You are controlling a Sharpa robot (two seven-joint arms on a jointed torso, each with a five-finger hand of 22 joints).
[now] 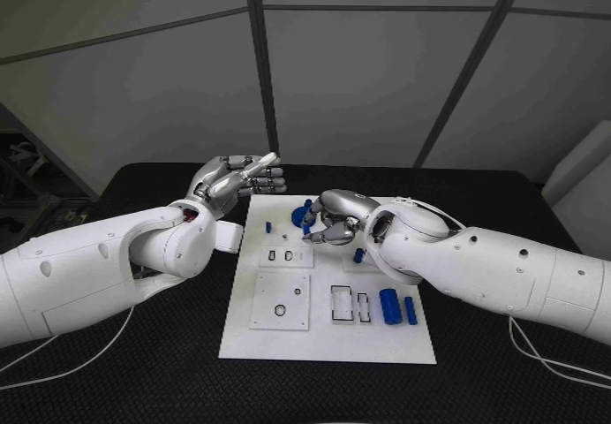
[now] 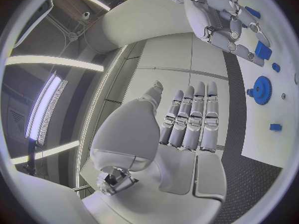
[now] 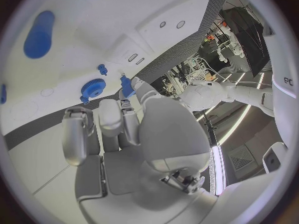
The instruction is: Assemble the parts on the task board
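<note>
At far end of white task board [image 1: 325, 340], right hand [image 1: 337, 218] lies low over blue gear [image 1: 303, 215], hiding only its right edge; fingertip touches small blue part [image 3: 127, 86], grip unclear, cannot tell whether held. Left hand [image 1: 236, 181] raised off board's far left corner, fingers straight, together, holding nothing. Two blue cylinders [image 1: 398, 307] lie near board's right edge. Black table [image 1: 509, 380] beneath; grey panelled wall [image 1: 357, 79] behind.

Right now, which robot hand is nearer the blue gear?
Right. The right robot hand is over the board, beside the gear. The left robot hand is raised off the board's left edge, open.
</note>
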